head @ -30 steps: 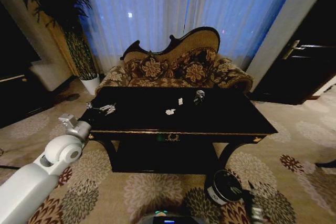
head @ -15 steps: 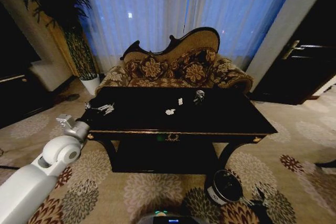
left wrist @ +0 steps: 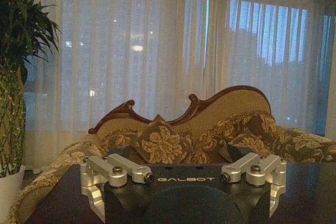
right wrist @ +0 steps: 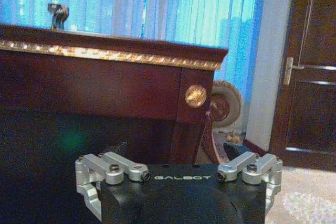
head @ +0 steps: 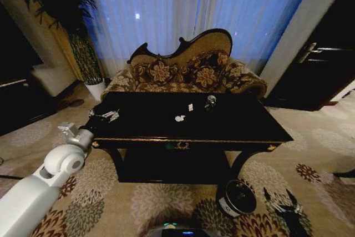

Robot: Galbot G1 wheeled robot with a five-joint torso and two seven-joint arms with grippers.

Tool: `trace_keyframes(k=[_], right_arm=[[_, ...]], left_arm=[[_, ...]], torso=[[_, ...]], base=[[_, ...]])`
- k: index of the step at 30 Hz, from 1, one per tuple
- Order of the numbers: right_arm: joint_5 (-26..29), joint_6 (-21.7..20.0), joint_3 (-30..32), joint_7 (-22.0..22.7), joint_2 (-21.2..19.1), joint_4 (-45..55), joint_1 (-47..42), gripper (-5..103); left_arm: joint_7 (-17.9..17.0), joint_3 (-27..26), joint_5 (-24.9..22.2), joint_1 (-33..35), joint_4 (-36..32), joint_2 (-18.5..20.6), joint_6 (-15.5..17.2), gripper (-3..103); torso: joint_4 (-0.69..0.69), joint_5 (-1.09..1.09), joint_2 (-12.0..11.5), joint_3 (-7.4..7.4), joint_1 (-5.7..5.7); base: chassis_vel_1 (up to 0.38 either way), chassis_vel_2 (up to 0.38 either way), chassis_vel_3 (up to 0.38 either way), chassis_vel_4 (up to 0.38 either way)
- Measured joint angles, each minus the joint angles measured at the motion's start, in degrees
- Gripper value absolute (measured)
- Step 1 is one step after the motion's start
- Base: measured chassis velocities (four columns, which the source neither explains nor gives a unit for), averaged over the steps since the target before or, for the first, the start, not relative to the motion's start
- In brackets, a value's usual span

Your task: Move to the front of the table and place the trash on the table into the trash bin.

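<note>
the trash lies on top of the table [head: 244, 126], a glossy black one with gold trim and a gold emblem [head: 181, 146] at the middle of its front edge: a shiny grey wad [head: 210, 101] sits toward the far side, right of centre, with two tiny white paper bits [head: 179, 118] just to its left, one nearer the front than the other, and a clear plastic bottle [head: 109, 116] lies near the left end. all of these are small and dim, so their shapes are hard to make out. the trash bin [head: 238, 197], black and round, stands on the patterned carpet [head: 310, 154] in front of the table's right front leg, with a round white label whose marking is too small to read. the left gripper [head: 99, 117] sits at the table's left end, close beside the bottle; in the left wrist view the gripper [left wrist: 184, 192] shows the word "galbot" on its black body, its fingertips are cut off by the frame edge, and the jaws are parted wide and hold nothing. the right gripper [head: 283, 209] hangs low over the carpet just right of the bin, its dark fingers spread apart and holding nothing; the right wrist view shows "galbot" on its body [right wrist: 181, 192] too, with the table's gold-trimmed edge and the wad [right wrist: 56, 13] on top. behind the table stands a brown floral sofa [head: 188, 73], before pale curtains [head: 183, 9].
</note>
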Motion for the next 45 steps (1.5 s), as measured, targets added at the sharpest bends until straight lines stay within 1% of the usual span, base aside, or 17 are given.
trace_keyframes(k=[3,8,11,17,20,24,25,27,28,30,31,34,35,39,41,42,45], right_arm=[[0.8,0.1,1.1,-0.7,-0.7,0.6,-0.4,100],[3.9,-0.2,2.6,-1.0,-1.4,3.1,-2.0,100],[6.4,-1.6,2.8,1.9,-1.6,7.8,-3.9,100],[8.6,-3.4,4.0,3.8,-1.7,14.5,-5.8,100],[9.9,-5.4,5.8,5.5,-2.1,20.9,-7.3,100],[8.2,-6.5,5.8,7.0,-3.8,23.8,-7.6,100],[7.4,-7.2,5.5,8.1,-4.8,24.8,-7.3,100],[6.6,-10.2,4.5,11.6,-7.3,27.5,-6.0,100],[6.6,-10.2,4.5,11.6,-7.3,27.5,-6.0,100],[5.1,-12.3,3.7,14.1,-8.9,29.4,-4.7,100],[5.1,-12.3,3.7,14.1,-8.9,29.4,-4.7,100],[3.1,-15.4,2.4,16.9,-10.5,32.3,-3.3,100],[3.1,-15.4,2.4,16.9,-10.5,32.3,-3.3,100],[-1.3,-20.6,0.1,21.7,-12.5,36.9,-0.8,100],[-1.8,-21.2,-0.1,22.2,-12.7,37.3,-0.6,100],[-3.1,-23.0,-1.1,23.9,-13.4,38.3,0.0,100],[-4.0,-24.6,-1.8,25.3,-14.2,39.5,0.3,100]], left_arm=[[0.0,-0.2,-0.1,0.1,-0.1,0.0,0.0,100],[0.0,-0.4,-0.1,0.3,-0.2,0.0,0.0,100],[0.0,-0.5,0.0,0.5,-0.2,-0.1,0.0,100],[-0.1,-0.2,0.5,0.8,-0.3,-0.3,0.0,100],[-0.1,-0.2,0.6,0.9,-0.4,-0.6,0.0,100],[-0.1,0.0,0.7,0.7,-0.3,-0.6,0.0,100],[-0.1,0.2,0.8,0.6,-0.3,-0.7,-0.1,100],[-0.1,0.5,1.0,0.5,-0.5,-0.8,-0.1,100],[-0.1,0.5,1.0,0.5,-0.5,-0.8,-0.1,100],[-0.1,0.5,1.1,0.7,-0.8,-0.9,-0.1,100],[-0.1,0.5,1.1,0.7,-0.8,-0.9,-0.1,100],[-0.1,0.4,1.2,1.0,-1.1,-1.0,-0.1,100],[-0.1,0.4,1.2,1.0,-1.1,-1.0,-0.1,100],[-0.2,0.4,1.3,1.0,-1.4,-1.1,-0.1,100],[-0.2,0.5,1.3,1.0,-1.5,-1.2,-0.1,100],[-0.2,0.7,1.5,1.0,-1.6,-1.3,-0.1,100],[-0.2,0.8,2.0,1.2,-1.6,-1.6,-0.1,100]], torso=[[0.01,0.01,0.0,0.0,0.0],[0.0,0.0,0.0,0.01,0.0],[0.01,0.0,0.0,0.0,0.0],[0.01,0.0,0.0,0.0,0.0],[0.01,-0.01,0.0,0.0,0.0],[-0.01,-0.01,0.0,0.0,0.0],[-0.01,-0.02,0.0,0.0,0.0],[0.02,0.0,0.0,0.01,0.0],[0.02,0.0,0.0,0.01,0.0],[0.02,0.0,0.0,0.01,0.01],[0.02,0.0,0.0,0.01,0.01],[0.01,0.0,0.0,0.0,0.01],[0.01,0.0,0.0,0.0,0.01],[0.01,-0.01,0.0,0.01,0.01],[0.02,-0.01,0.0,0.01,0.01],[0.01,0.0,0.0,0.01,0.01],[0.01,0.0,0.0,0.01,0.01]], base=[[0.0,0.0,0.0,0.0],[0.0,0.0,0.0,0.0],[0.0,0.0,0.0,0.0],[0.0,0.0,0.0,0.0],[0.0,0.0,0.0,0.0],[0.0,0.0,0.0,0.0],[0.0,0.0,0.0,0.0],[0.0,0.0,0.0,0.0],[0.0,0.0,0.0,0.0],[0.0,0.0,0.0,0.0],[0.0,0.0,0.0,0.0],[0.0,0.0,0.0,0.0],[0.0,0.0,0.0,0.0],[0.0,0.0,0.0,0.0],[0.0,0.0,0.0,0.0],[0.0,0.0,0.0,0.0],[0.0,0.0,0.0,0.0]])
